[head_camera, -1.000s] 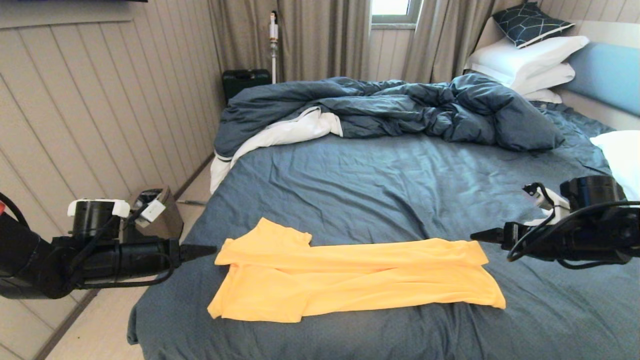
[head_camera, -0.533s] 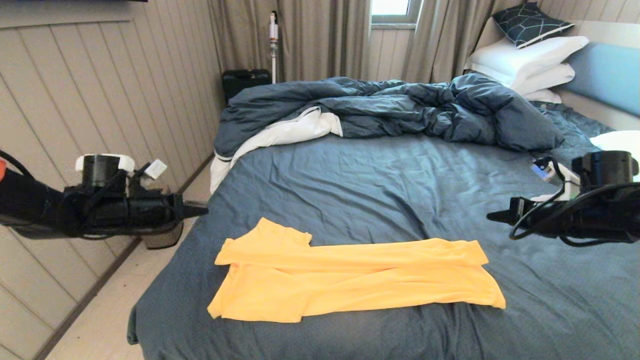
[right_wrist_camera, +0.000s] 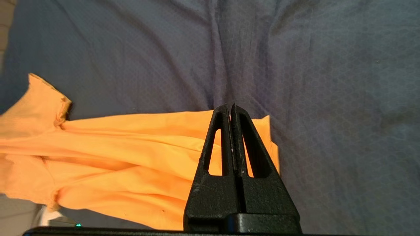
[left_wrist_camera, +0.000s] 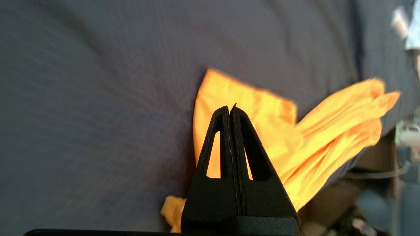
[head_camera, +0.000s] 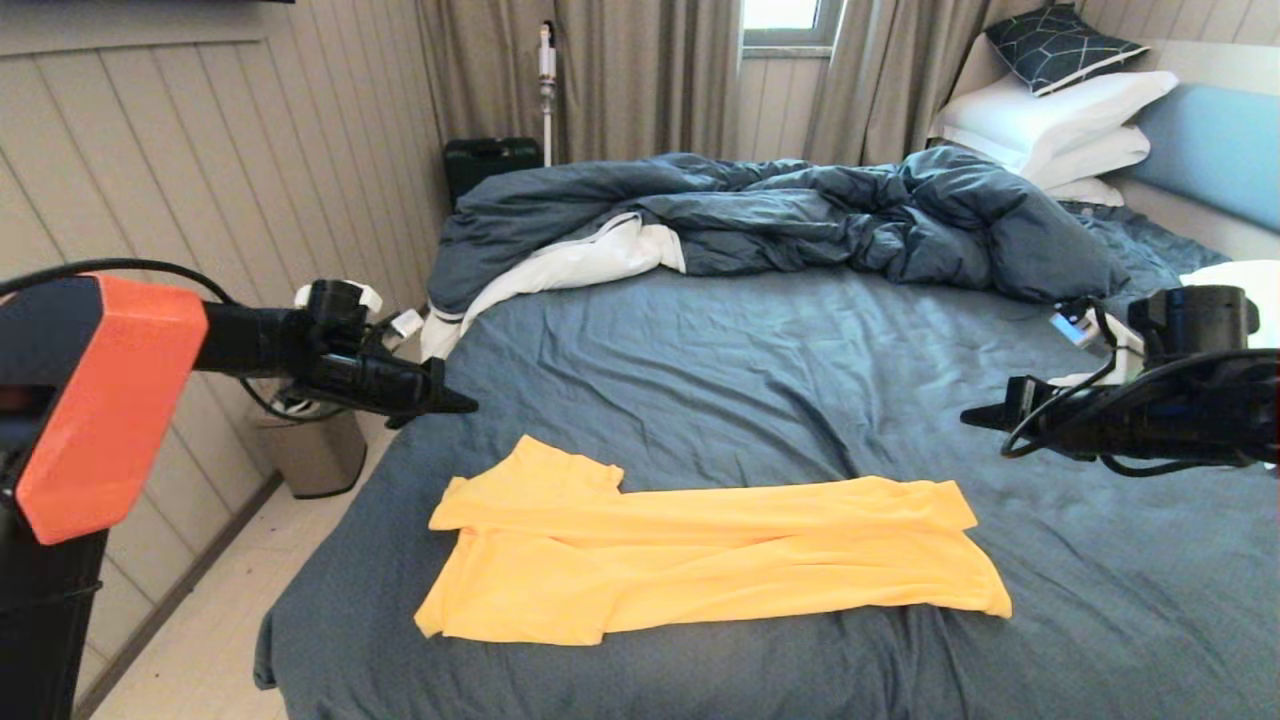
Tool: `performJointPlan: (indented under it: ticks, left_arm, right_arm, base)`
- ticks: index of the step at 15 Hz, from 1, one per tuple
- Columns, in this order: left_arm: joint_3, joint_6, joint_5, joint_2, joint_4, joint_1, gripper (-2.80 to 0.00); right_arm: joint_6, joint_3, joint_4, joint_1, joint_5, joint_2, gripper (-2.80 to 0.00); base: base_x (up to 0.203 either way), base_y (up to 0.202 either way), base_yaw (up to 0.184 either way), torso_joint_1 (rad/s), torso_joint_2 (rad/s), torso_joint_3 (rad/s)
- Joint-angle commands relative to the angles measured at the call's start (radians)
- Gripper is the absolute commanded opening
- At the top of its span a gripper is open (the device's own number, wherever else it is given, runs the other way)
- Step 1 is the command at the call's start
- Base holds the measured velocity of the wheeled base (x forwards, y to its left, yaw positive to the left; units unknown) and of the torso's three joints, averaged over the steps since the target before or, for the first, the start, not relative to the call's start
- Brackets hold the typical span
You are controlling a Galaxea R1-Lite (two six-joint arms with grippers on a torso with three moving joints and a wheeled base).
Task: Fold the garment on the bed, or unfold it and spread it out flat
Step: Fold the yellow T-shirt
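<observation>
Shirt [head_camera: 700, 555]: yellow T-shirt, lying on the near part of the bed [head_camera: 760, 360], folded lengthwise into a long band running across the sheet. One sleeve sticks out at the band's left end, toward the duvet; the hem end lies to the right. Some soft ridges run along the band; the edges are not squared.

Left pincer [head_camera: 462, 406]: in the air beyond the shirt's sleeve end, on the duvet side, clear of the cloth. Tips pressed together, nothing between them; the left wrist view [left_wrist_camera: 230, 108] shows the closed tips over the sleeve corner.

Right pincer [head_camera: 968, 418]: in the air beyond the shirt's hem end, also on the duvet side and apart from the cloth. Tips closed, empty; the right wrist view [right_wrist_camera: 229, 108] shows them above the hem corner.

Duvet [head_camera: 800, 220]: rumpled, dark blue, heaped well beyond the shirt.

Step in hand, as judged: the lengthwise fold appears done and both arms stand off the cloth, one past each end.

Next move, as judged: the left pincer goes down to the sleeve that sticks out, to fold it in, while the right one waits. That calls for the left tips to part, drop to the sleeve and pinch the thin fabric without catching the sheet.
</observation>
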Motion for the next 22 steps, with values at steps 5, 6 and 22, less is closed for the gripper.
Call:
performJointPlan:
  ticks: [5,6,22]
  left_arm:
    - [-0.068,0.064,0.065,0.131,0.059,-0.036,-2.8]
    - [-0.068,0.066,0.062,0.129,0.058,-0.036,-2.8]
    - [-0.065,0.07,0.062,0.163,-0.097,-0.085,0.0]
  right_arm:
    - [0.084,0.003,-0.002,0.053,0.008,0.017,-2.8]
    - [0.084,0.004,-0.002,0.053,0.009,0.022,-2.8]
    - [0.078,0.078,-0.006,0.052,0.027,-0.023,-2.8]
  base:
    - [0.0,0.0,0.0,0.0,0.0,0.0]
    - [0.0,0.0,0.0,0.0,0.0,0.0]
    - [0.0,0.0,0.0,0.0,0.0,0.0]
